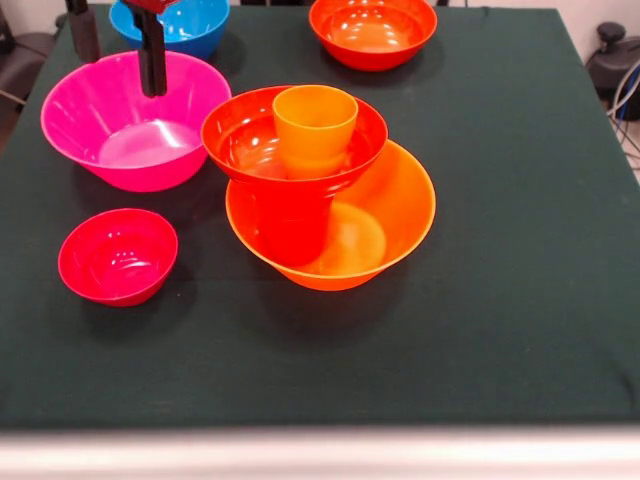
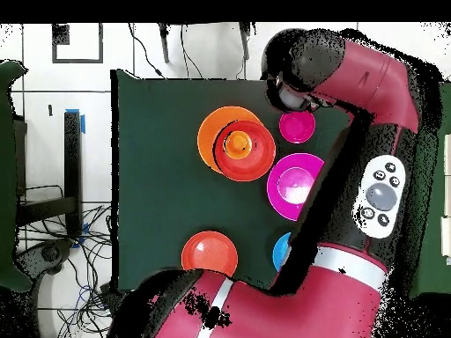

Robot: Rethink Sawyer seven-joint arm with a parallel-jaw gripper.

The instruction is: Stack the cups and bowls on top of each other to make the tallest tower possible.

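Note:
The tower stands mid-table: a wide orange bowl [image 1: 400,215] [image 2: 210,132] holds a red-orange cup [image 1: 292,228], which carries a red-orange bowl [image 1: 235,140] [image 2: 257,163] with an orange cup [image 1: 315,122] [image 2: 236,145] upright inside. My gripper [image 1: 118,45] hangs at the top left high over the small crimson bowl [image 1: 135,125] [image 2: 295,183], fingers [image 1: 151,60] apart and empty. The arm partly hides it in the overhead view. No light green cup shows.
A small crimson bowl [image 1: 118,255] [image 2: 298,126] sits in front of the pink one. A blue bowl [image 1: 195,25] [image 2: 280,251] is behind it, partly under the arm. Another red-orange bowl [image 1: 372,32] [image 2: 210,253] sits at the far edge.

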